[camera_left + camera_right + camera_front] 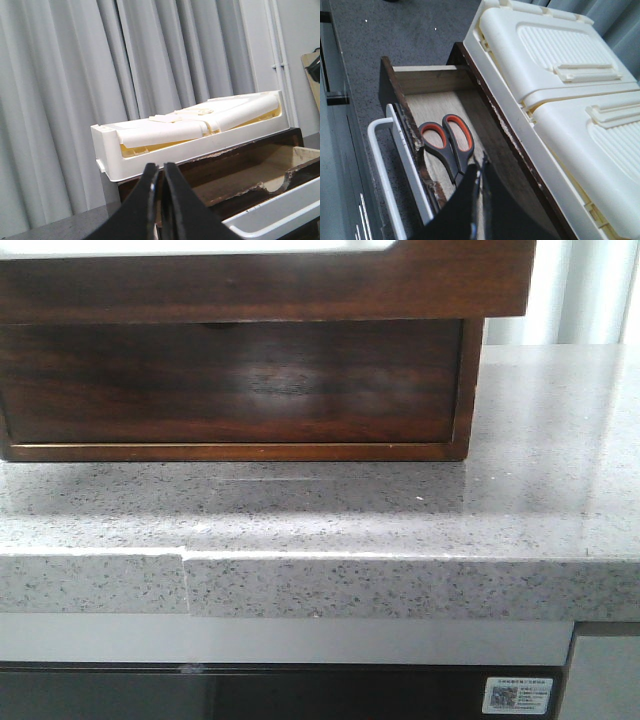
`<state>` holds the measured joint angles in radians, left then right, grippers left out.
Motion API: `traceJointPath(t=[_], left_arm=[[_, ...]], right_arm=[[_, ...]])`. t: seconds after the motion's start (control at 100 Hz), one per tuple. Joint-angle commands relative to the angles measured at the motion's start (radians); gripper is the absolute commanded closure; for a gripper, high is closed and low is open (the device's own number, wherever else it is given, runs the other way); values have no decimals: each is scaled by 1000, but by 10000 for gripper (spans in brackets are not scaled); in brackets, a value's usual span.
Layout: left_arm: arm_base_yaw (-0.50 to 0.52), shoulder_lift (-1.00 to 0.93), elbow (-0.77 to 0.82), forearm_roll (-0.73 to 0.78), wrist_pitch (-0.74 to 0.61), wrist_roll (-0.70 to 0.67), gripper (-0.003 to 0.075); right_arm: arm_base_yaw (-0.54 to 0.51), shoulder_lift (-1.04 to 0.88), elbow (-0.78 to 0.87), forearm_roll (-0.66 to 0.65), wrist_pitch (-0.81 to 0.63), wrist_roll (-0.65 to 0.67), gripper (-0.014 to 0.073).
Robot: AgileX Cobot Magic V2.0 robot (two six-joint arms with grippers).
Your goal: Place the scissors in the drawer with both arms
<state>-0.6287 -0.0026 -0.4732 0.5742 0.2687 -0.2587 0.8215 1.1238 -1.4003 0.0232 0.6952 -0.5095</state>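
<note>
The scissors (447,142), grey handles with orange loops, lie flat on the floor of the open drawer (427,80); their blades are hidden behind my right gripper's fingers. My right gripper (480,172) hangs over the drawer just past the handles, its jaws shut with only a thin gap. My left gripper (160,171) is shut and empty, pointing at the corner of the wooden box (135,187), beside the open drawer (280,167). In the front view the drawer (260,285) juts out over the box (230,380), and neither gripper shows.
A cream plastic case (560,75) lies on top of the box and also shows in the left wrist view (200,132). A white rim (380,165) runs along the drawer's front. The box stands on a grey speckled counter (400,510); curtains hang behind.
</note>
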Motion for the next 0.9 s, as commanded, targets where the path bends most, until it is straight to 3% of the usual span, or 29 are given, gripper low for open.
traceJointPath(t=[0.0, 0.35, 0.66, 0.89], left_arm=[[-7, -21, 13, -11, -55, -8, 738], [-7, -31, 241, -124, -221, -8, 738], [-7, -31, 328, -210, -194, -8, 738], [-7, -31, 328, -210, -194, -8, 739]], right_arm=[[0, -101, 57, 18, -147, 6, 654], [0, -532, 635, 73, -601, 58, 654], [0, -888, 1013, 162, -609, 58, 655], [0, -1054, 1190, 248, -609, 58, 655]])
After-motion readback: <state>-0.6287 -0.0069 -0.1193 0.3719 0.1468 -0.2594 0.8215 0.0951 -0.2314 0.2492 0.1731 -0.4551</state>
